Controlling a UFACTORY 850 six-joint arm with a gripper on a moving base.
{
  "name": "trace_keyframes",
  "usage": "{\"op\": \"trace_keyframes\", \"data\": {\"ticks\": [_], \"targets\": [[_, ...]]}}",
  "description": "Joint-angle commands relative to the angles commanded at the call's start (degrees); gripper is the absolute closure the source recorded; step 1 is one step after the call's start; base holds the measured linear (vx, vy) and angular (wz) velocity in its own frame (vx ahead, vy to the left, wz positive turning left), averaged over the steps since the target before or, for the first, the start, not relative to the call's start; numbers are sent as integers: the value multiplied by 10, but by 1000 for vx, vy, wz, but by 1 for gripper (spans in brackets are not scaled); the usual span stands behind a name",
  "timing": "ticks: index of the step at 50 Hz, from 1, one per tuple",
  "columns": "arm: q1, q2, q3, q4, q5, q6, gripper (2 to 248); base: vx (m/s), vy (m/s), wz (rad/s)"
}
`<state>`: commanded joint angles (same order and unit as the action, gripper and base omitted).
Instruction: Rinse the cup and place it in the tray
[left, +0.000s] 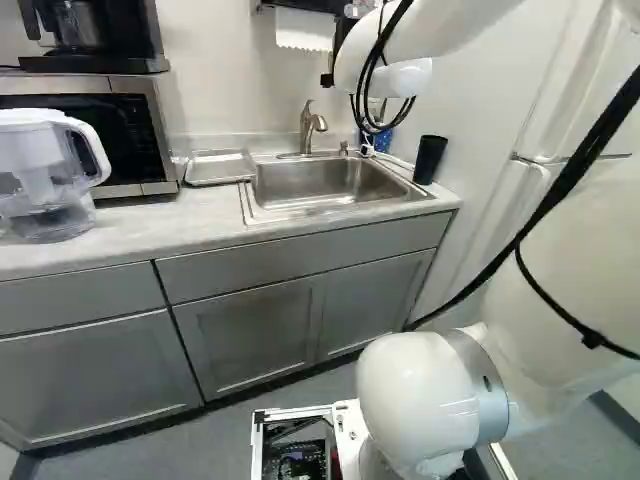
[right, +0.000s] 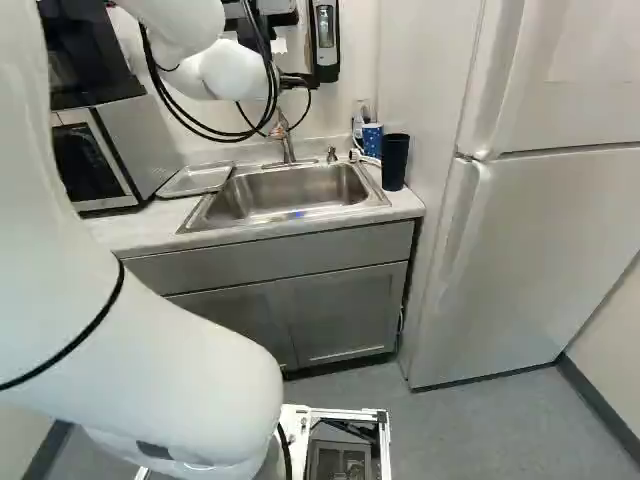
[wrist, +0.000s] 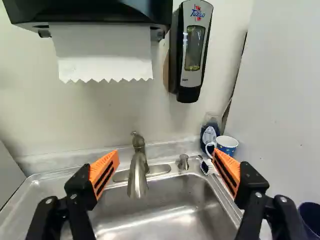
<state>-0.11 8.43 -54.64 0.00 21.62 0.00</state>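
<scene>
Left base view: your tray (left: 218, 167) and the dark cup (left: 430, 160) flank the sink (left: 310, 183) on the counter (left: 130, 238); your pincer (right: 296, 80) stands wide open.

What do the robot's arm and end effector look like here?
The smooth white robot arm has rounded joints, one banded by a grey metallic ring, and black cables strapped along its outside. The black two-fingered end effector has angular, linked fingers tipped with bright orange pads marked by dark slots.
</scene>
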Motion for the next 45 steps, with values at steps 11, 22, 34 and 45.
{"op": "trace_keyframes", "data": {"ticks": [11, 22, 34, 45], "targets": [[-3, -34, -32, 0, -10, 0, 3, 0, 0, 0], [-5, -68, -65, 0, -28, 0, 3, 0, 0, 0], [-4, -105, -101, 0, -51, 0, 3, 0, 0, 0], [-4, -138, -136, 0, -74, 0, 3, 0, 0, 0]]}}
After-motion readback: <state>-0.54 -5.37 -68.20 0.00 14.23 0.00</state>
